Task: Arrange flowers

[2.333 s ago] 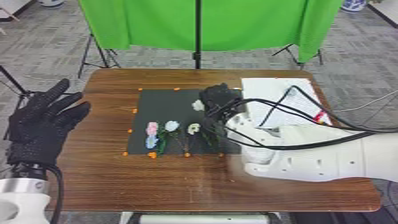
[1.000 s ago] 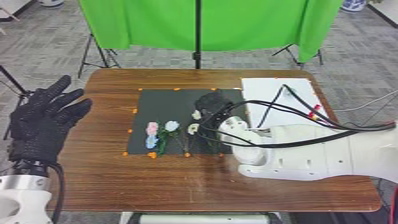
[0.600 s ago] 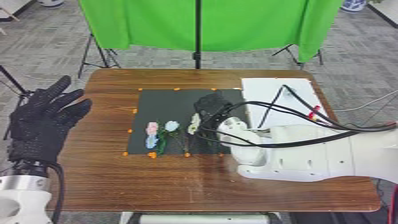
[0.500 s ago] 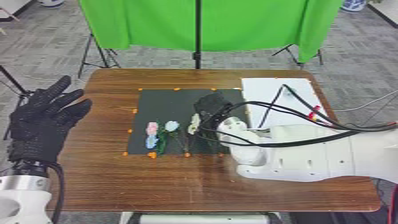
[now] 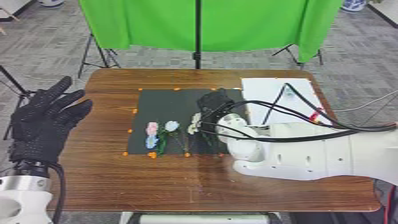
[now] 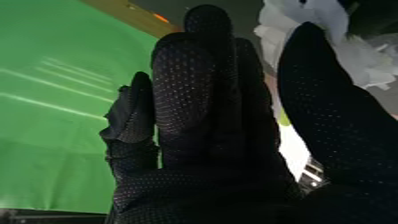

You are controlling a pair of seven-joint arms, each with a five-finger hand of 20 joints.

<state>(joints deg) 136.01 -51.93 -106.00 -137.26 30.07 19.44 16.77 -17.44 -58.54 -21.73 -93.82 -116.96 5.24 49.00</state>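
On the dark mat [image 5: 164, 105], a pink flower [image 5: 152, 128], a blue flower [image 5: 151, 142] and a white flower [image 5: 171, 126] lie close together, stems toward the near edge. Cream-white blooms [image 5: 195, 121] are just right of them, seemingly two, one directly behind the other. My right hand [image 5: 213, 103] is over the mat, beyond and to the right of these blooms. In the right wrist view my right hand [image 6: 200, 115] has straight fingers and a thumb held apart, with white petals [image 6: 360, 57] beyond the thumb. My left hand [image 5: 43, 125] hangs open beside the table's left edge.
Orange markers [image 5: 153, 155] edge the mat. A white sheet [image 5: 275, 92] with a small red object [image 5: 314, 115] covers the table's far right. Black cables [image 5: 293, 142] loop over the right arm. Behind the table [image 5: 115, 182] hangs a green cloth [image 5: 249, 25].
One white bloom has shifted toward the near side and now adjoins the other. My right hand came nearer with it, then moved slightly back toward the far side. The left hand has barely moved.
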